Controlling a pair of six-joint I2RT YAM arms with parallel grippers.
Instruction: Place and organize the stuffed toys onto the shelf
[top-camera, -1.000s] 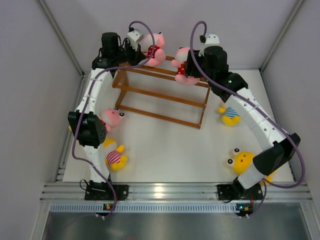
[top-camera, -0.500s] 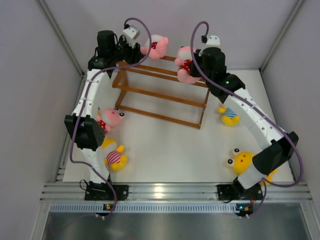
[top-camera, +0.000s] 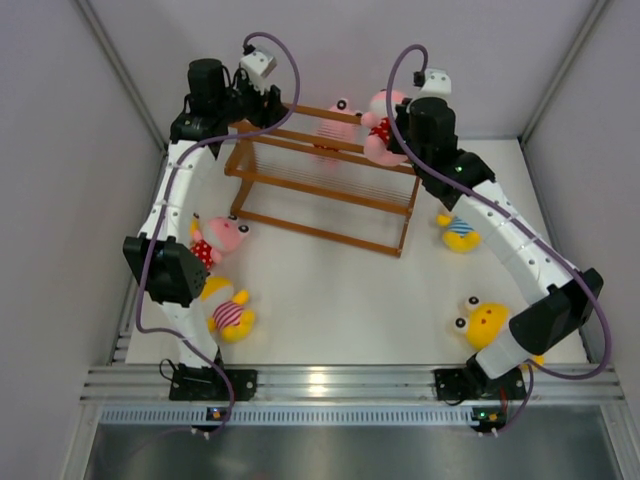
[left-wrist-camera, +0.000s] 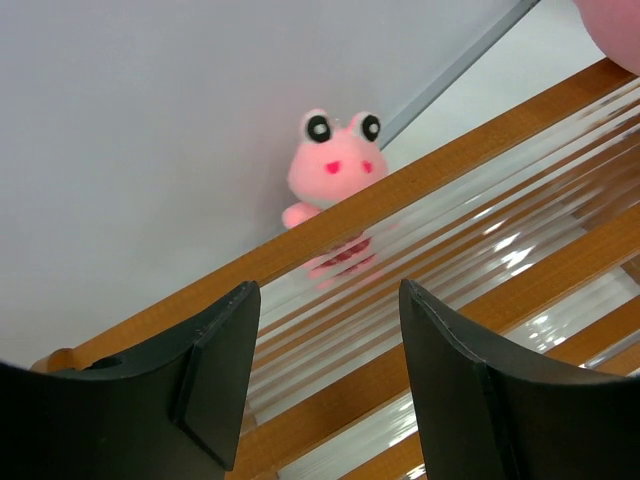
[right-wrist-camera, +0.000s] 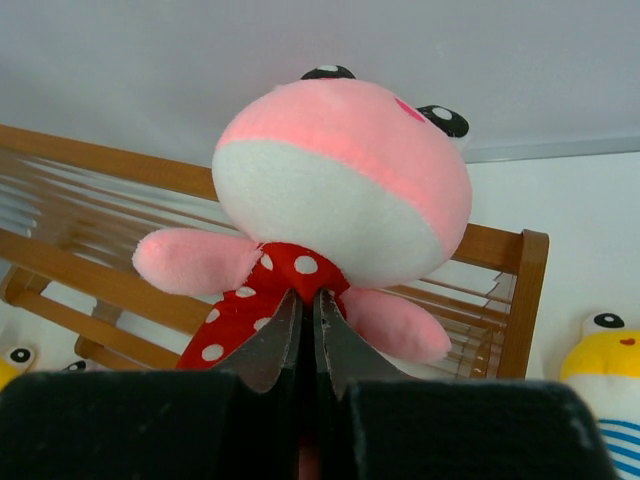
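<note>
The orange-brown shelf (top-camera: 320, 185) stands at the back of the table. My left gripper (top-camera: 270, 100) hovers open and empty over the shelf's left end; in the left wrist view the left gripper (left-wrist-camera: 328, 290) faces a pink stuffed toy (left-wrist-camera: 335, 165) beyond a shelf rail (left-wrist-camera: 440, 175). From above, that pink stuffed toy (top-camera: 335, 125) is a blur behind the top tier. My right gripper (right-wrist-camera: 308, 300) is shut on the red dotted outfit of a second pink stuffed toy (right-wrist-camera: 340, 180), held above the right end of the shelf (right-wrist-camera: 505, 250). In the top view this held toy (top-camera: 382, 112) sits against the right gripper.
A third pink toy (top-camera: 222, 238) and a yellow toy in red stripes (top-camera: 232, 318) lie by the left arm. A yellow toy in blue stripes (top-camera: 460, 231) and another yellow toy (top-camera: 485, 322) lie on the right, close to the right arm. Grey walls close in behind the shelf.
My left gripper opened, let go of its pink toy and rose a little; that toy dropped behind the top tier. My right gripper shut on the other pink toy and held it about where it was.
</note>
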